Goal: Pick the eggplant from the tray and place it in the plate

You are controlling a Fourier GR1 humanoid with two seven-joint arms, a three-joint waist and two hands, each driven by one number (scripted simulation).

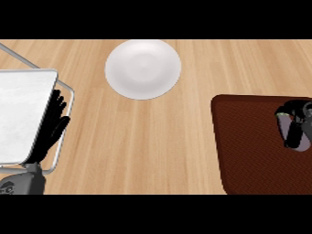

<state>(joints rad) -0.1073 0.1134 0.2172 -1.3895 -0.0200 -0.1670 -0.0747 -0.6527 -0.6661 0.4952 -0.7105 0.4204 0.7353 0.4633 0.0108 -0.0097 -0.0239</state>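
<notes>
While the right hand [297, 129] sat over the tray's [253, 155] right side, its fingers [293, 137] were curled round the eggplant [281, 123], which was on or just above the tray; couldn't tell if it was lifted yet. Plate [142, 68] stood far-left of it, well apart, w/ bare desk [158, 151] between.

Risks, as I judged them: the eggplant looked smooth & tapered, so it could slide out of the curl during the carry. A low swing could also clip the plate's rim & shove it.

Left hand [53, 121] rested at the left, fingers straight, beside a white board [16, 114] in a wire frame.

Hidden: most of the eggplant, only a green-purple sliver showed. Right hand & tray were cut off at the right edge.
</notes>
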